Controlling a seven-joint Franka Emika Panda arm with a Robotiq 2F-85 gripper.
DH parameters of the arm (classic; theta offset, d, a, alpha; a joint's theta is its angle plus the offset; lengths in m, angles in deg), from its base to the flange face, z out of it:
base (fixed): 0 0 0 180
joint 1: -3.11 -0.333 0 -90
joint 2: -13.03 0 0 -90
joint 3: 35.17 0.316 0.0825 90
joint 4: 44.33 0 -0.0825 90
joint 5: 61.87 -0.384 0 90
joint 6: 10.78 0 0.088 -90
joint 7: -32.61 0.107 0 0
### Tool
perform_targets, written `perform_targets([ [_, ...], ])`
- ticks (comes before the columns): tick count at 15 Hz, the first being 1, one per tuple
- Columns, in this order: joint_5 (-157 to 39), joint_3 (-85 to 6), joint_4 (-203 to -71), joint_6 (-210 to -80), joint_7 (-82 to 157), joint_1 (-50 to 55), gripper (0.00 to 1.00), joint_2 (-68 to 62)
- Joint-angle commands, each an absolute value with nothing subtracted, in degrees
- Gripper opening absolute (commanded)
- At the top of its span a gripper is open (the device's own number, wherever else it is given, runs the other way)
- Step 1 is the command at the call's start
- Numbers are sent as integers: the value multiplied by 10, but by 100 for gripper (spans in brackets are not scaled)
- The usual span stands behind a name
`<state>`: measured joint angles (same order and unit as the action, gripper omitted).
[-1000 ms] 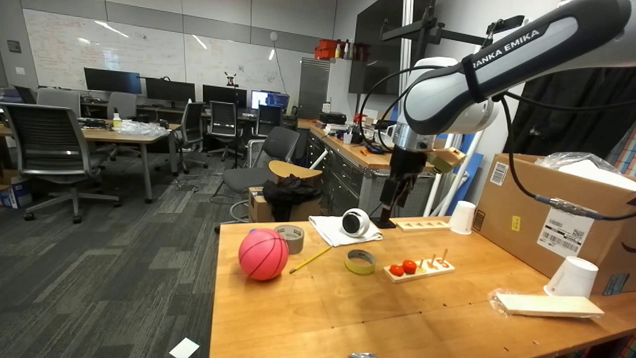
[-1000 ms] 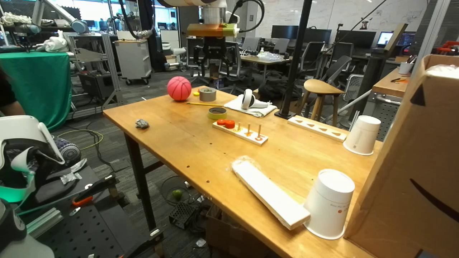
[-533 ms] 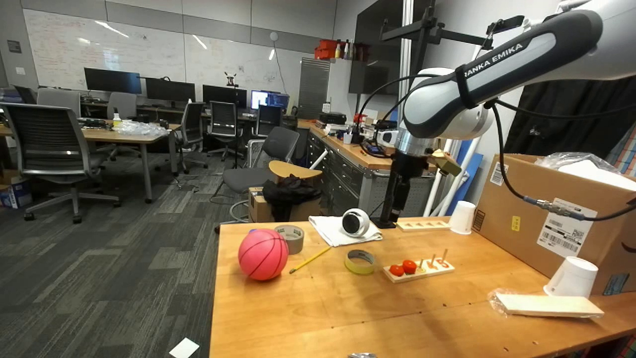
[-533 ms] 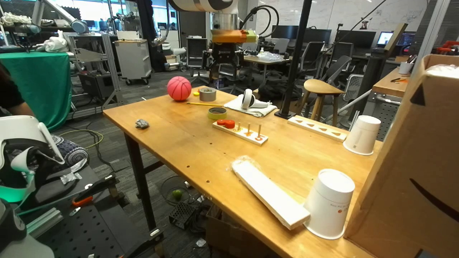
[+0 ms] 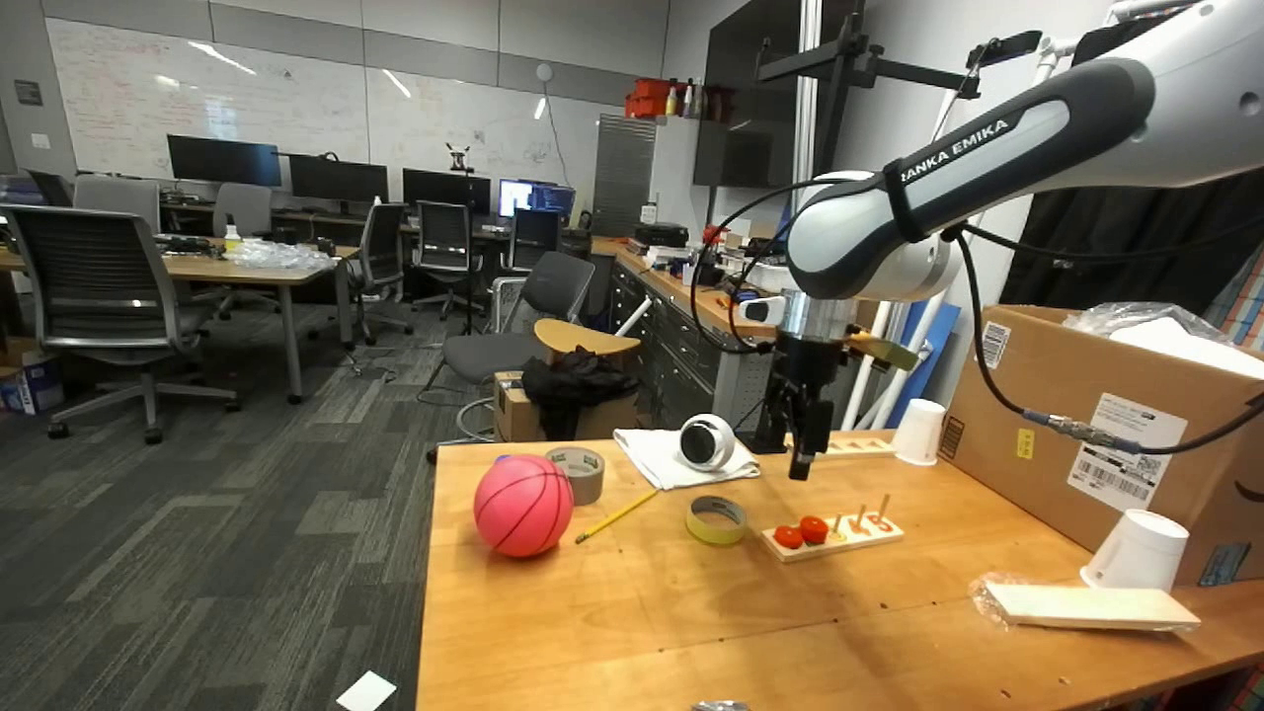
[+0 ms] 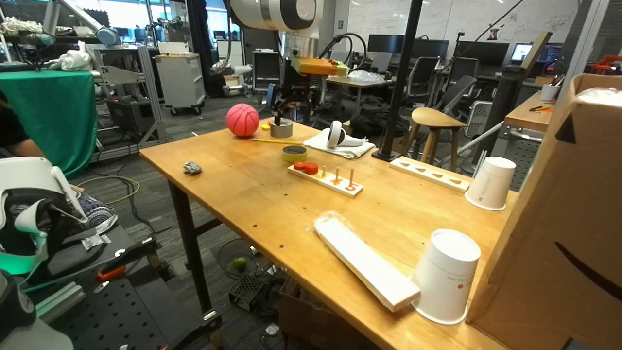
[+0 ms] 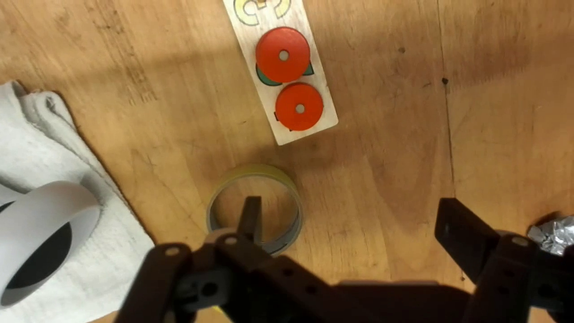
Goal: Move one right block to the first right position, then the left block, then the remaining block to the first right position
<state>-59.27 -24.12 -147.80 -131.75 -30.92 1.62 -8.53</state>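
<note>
Spread jaws have dropped nearer the pegged board [image 6: 329, 180]

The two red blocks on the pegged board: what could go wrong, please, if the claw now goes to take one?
In the wrist view, one finger of the open claw overlaps the yellow tape roll; descending there might catch it.
The end red block and the next red block sit very close on the board, so a finger could nudge the wrong one.
In an exterior view, the tallest bare peg stands upright; a block carried too low may bump it.
</note>
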Motion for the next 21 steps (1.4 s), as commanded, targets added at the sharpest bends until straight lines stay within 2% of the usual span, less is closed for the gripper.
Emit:
perform_targets([
  [1, -595, -247, -1477, -1316, -310, 11, 100, -85],
  [6, -593, -243, -1474, -1315, -320, 8, 100, -88],
  [11, -517, -249, -1467, -1382, -399, 3, 100, -115],
  [21, -541, -267, -1398, -1341, -524, 48, 100, -199],
])
